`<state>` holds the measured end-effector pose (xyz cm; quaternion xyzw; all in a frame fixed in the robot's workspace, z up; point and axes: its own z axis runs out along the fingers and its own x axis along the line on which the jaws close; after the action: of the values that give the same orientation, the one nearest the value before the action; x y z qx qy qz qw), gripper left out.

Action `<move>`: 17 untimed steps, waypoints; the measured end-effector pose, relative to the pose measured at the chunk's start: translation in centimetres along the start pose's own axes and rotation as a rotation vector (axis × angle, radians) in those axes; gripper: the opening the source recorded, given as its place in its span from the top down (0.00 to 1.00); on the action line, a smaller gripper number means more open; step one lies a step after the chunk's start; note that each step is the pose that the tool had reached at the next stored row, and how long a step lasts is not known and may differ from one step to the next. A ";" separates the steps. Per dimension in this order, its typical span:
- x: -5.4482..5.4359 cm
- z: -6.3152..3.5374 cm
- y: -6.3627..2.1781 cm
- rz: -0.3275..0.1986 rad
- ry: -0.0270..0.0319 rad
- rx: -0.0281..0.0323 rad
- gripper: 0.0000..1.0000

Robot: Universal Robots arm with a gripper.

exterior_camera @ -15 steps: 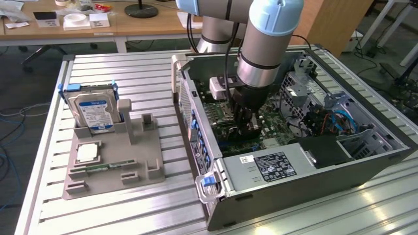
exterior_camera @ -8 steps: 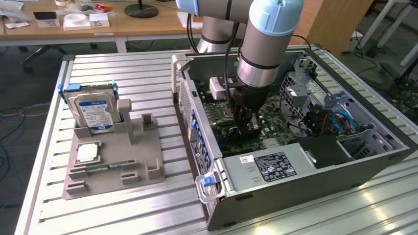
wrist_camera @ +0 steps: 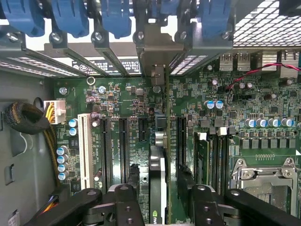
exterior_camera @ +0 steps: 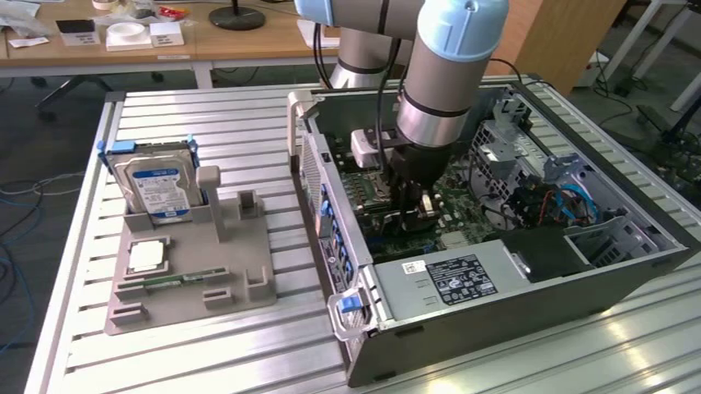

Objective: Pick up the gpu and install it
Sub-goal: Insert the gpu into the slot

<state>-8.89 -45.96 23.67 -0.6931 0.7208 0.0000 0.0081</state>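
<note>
Inside the computer case point(exterior_camera: 613, 271) we see the gpu point(wrist_camera: 157, 188) standing edge-on in the motherboard point(wrist_camera: 263, 108) slot, directly between our released gripper point(wrist_camera: 162, 207) fingers.

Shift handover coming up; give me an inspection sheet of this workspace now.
Surface: slatted metal table, carrying an open PC case.
Job's things: gpu stands edge-on over a motherboard slot.
Clutter: grey fixture with hard drive and memory stick.
Grippers: gripper inside the case, jaws open either side of the gpu.
Cables: yellow wire bundle; blue cables in the case.
Surroundings: wooden desks behind.
</note>
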 end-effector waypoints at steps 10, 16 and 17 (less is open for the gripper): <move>0.0 -1.10 -0.01 0.000 0.0001 -0.0001 0.54; 0.0 -2.48 -0.03 0.000 0.0001 0.0000 0.54; 0.0 -2.67 -0.03 0.000 0.0001 -0.0001 0.54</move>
<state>-8.89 -45.96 26.34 -0.6931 0.7208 0.0000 0.0080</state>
